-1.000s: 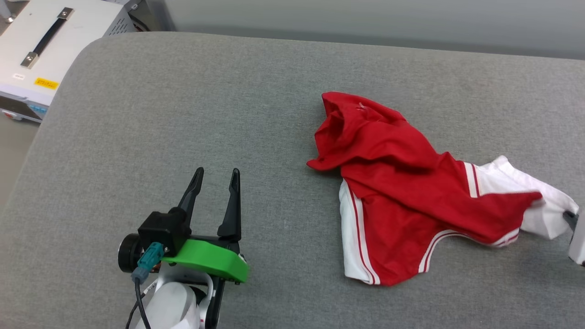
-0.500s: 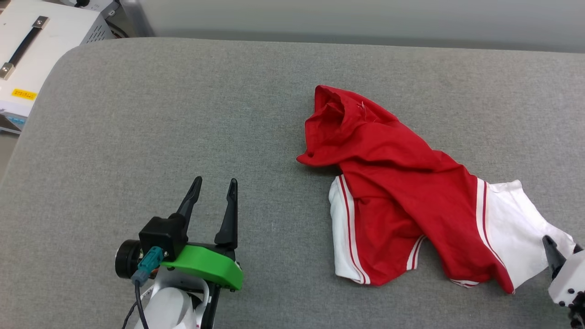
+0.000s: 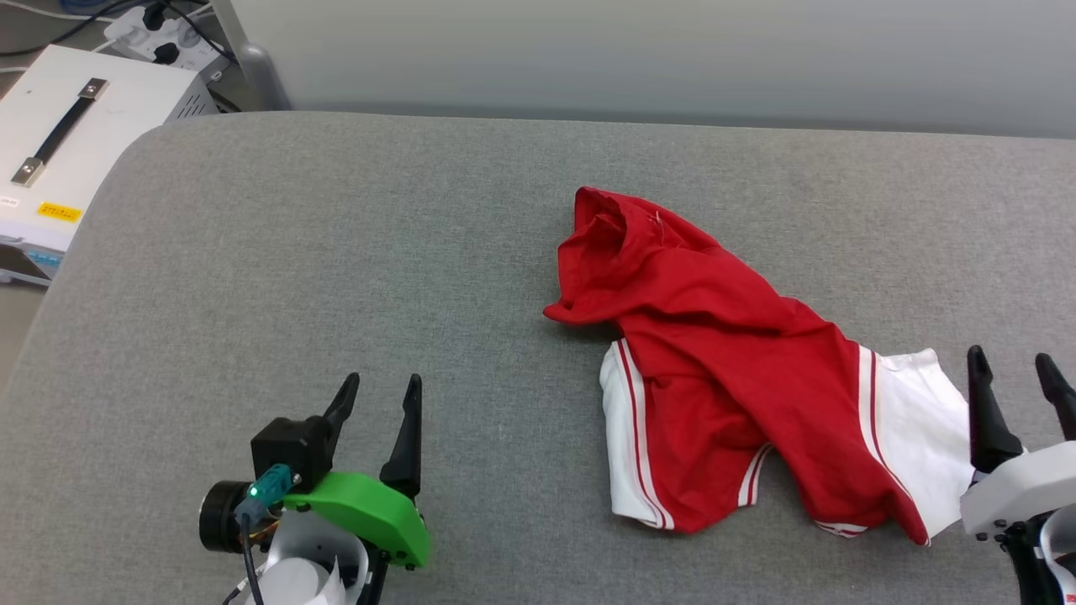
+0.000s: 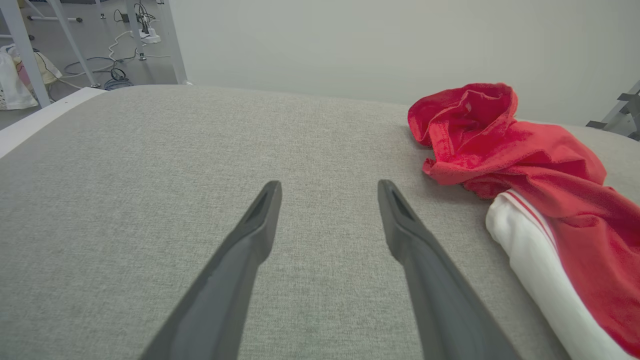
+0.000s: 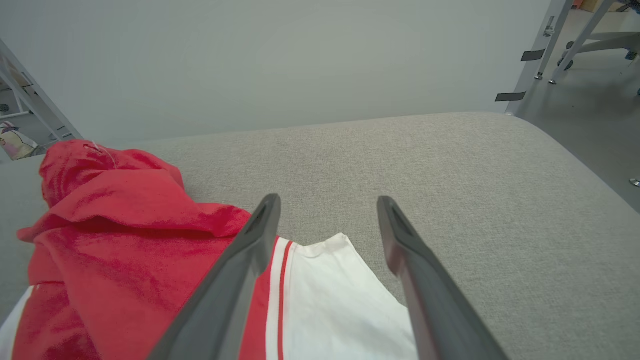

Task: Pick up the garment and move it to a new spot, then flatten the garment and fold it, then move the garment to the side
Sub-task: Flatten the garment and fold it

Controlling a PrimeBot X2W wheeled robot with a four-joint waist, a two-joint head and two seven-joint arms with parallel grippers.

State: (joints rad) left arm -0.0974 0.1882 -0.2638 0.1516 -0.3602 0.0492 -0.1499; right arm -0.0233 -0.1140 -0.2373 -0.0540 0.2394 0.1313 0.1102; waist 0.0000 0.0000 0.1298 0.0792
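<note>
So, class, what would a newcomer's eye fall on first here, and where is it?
The crumpled red shirt with white sleeves, right of centre on the grey table, stands out first. Then the two open hands at the bottom of the head view: the left hand, on a bright green mount, clear of the shirt, and the right hand beside a white sleeve.

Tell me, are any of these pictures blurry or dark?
Head view: bright, even light, sharp; the shirt throws just a thin soft shadow. Left wrist view: sharp, but the wide lens stretches the left tool big near the bottom edge. Right wrist view: the same stretching on the right tool; no glare.
</note>
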